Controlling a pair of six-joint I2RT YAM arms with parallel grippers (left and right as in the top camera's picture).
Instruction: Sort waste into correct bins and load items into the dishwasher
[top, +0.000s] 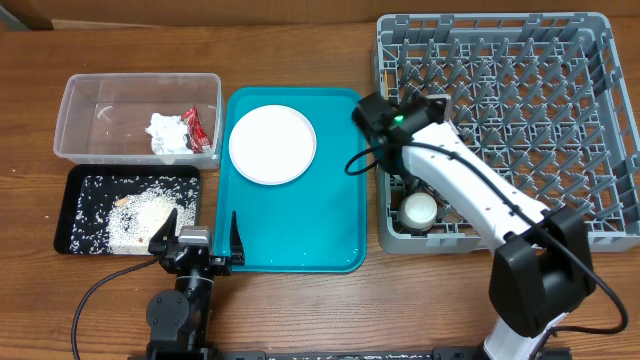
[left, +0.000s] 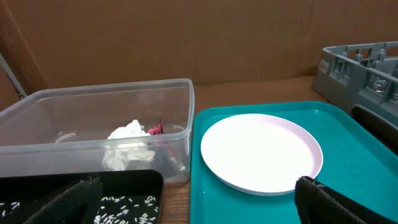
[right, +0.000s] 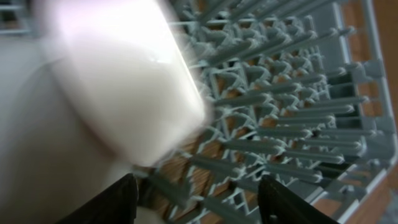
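Step in hand, as judged: loading the dish rack (top: 510, 20). The small white cup (top: 420, 208) sits in the rack's near left corner, beneath the right arm. In the right wrist view another cup is a blurred white mass just beyond the right end effector (right: 199, 186), whose fingers stand apart with nothing clamped between them. The left end effector (top: 202, 222) hangs with its fingers wide apart and empty at the near edge of the table (top: 300, 310), between the black tray (top: 75, 190) and the teal tray (top: 300, 230). The waste appears sorted: the tissue (top: 165, 132) and red wrapper (top: 194, 127) lie in the clear tub (top: 80, 110), and the rice (top: 135, 215) in the black tray. One white plate (top: 272, 145) lies flat on the teal tray, not yet loaded. The next move calls for lifting the right arm clear of the pegs without tipping the cups. The plate must then be taken by its rim, a thin and awkward purchase. The surface is wood-grain, and brown cardboard (left: 186, 37) stands behind it.
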